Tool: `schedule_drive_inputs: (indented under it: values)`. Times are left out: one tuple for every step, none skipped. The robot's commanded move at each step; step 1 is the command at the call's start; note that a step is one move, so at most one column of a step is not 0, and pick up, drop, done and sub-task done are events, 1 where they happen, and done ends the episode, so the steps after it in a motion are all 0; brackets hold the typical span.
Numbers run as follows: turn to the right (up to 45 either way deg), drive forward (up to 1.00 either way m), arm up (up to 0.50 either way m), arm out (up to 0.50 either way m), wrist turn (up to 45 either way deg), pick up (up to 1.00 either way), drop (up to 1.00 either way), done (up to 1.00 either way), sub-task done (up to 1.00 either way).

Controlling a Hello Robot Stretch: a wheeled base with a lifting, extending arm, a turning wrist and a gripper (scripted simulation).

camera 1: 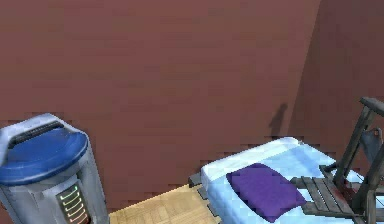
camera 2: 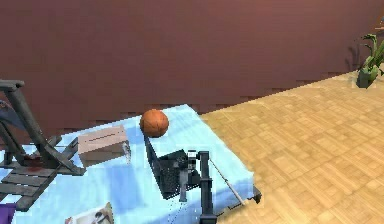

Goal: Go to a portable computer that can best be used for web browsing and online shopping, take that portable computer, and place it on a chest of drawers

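Note:
A dark laptop-like shape (camera 2: 160, 166) with its lid raised stands on the light-blue bed (camera 2: 120, 185) in the arm side view. The arm's dark bar rises from the bottom edge, and the gripper (camera 2: 186, 177) sits right at that dark shape. I cannot tell whether the gripper holds anything. An orange ball (camera 2: 154, 122) rests just behind it, with a brownish box (camera 2: 103, 146) to its left.
A dark slatted frame (camera 2: 25, 150) lies across the bed's left end and appears again as the frame (camera 1: 345, 180) beside a purple pillow (camera 1: 266, 190). A blue-lidded bin (camera 1: 45, 170) stands by the maroon wall. Wooden floor (camera 2: 310, 140) stretches right toward a potted plant (camera 2: 372, 60).

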Motion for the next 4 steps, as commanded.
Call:
schedule_drive_inputs:
  values:
    - [0.0, 0.00, 0.00, 0.00, 45.0, 0.00, 0.00, 0.00, 0.00]
    - [0.0, 0.00, 0.00, 0.00, 45.0, 0.00, 0.00, 0.00, 0.00]
    - [0.0, 0.00, 0.00, 0.00, 45.0, 0.00, 0.00, 0.00, 0.00]
    - [0.0, 0.00, -0.30, 0.00, 0.0, 0.00, 0.00, 0.00, 0.00]
